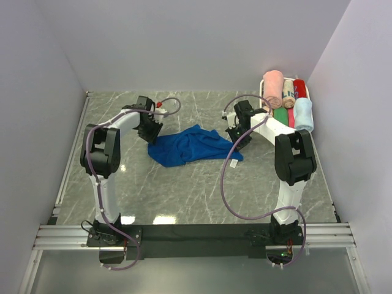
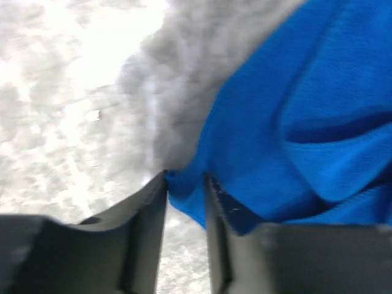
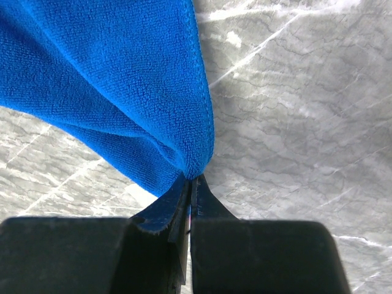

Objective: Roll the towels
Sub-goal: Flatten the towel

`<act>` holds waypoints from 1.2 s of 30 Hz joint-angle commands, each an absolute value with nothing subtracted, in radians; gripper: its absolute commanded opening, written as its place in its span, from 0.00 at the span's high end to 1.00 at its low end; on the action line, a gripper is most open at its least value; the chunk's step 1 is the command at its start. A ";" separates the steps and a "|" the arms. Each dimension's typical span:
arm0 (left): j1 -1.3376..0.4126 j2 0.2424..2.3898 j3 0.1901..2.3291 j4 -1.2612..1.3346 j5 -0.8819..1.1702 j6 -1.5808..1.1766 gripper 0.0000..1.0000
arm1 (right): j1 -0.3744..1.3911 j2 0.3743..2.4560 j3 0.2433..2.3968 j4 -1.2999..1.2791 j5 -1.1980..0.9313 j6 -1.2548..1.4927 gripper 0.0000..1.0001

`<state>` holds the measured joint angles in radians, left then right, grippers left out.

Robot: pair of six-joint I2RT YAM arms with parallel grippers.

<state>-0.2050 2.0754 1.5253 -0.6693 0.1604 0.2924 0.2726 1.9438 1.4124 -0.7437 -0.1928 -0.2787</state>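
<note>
Two white arms bend at the elbow over a grey marble desk [image 1: 184,190] in the top view, wrists angled down at opposite ends of a crumpled royal blue towel [image 1: 193,146] lying mid-desk. The left gripper [image 1: 151,131] meets its left corner and the right gripper [image 1: 236,136] its right corner. A pale sky blue towel [image 1: 303,114] lies rolled at the far right, beside other rolled towels [image 1: 275,89].

From the left wrist, the gripper's dark fingers [image 2: 147,208] stand a narrow gap apart, with a corner of soft, folded blue terry between the tips; whether they pinch it cannot be told.

From the right wrist, the gripper's jaws are pressed together on a stitched corner of the fine-looped cloth, which fans out above the veined stone.
</note>
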 commanded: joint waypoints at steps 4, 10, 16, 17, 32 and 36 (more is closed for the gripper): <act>-0.288 2.075 1.457 -0.692 0.250 0.219 0.96 | 0.259 1.878 1.382 -0.739 -0.199 -0.281 1.00; -0.189 2.005 1.552 -0.745 0.258 0.227 1.00 | 0.236 1.835 1.411 -0.755 -0.160 -0.302 1.00; -0.009 1.931 1.833 -0.851 0.291 0.252 1.00 | 0.163 1.704 1.450 -0.761 -0.106 -0.360 1.00; 0.026 1.925 1.867 -0.876 0.301 0.261 1.00 | 0.157 1.672 1.456 -0.759 -0.106 -0.367 1.00; 0.149 1.743 1.780 -0.890 0.387 0.227 1.00 | 0.117 1.480 1.360 -0.814 -0.127 -0.411 1.00; 0.173 1.655 1.554 -0.937 0.407 0.302 1.00 | 0.136 1.441 1.237 -0.905 -0.266 -0.437 1.00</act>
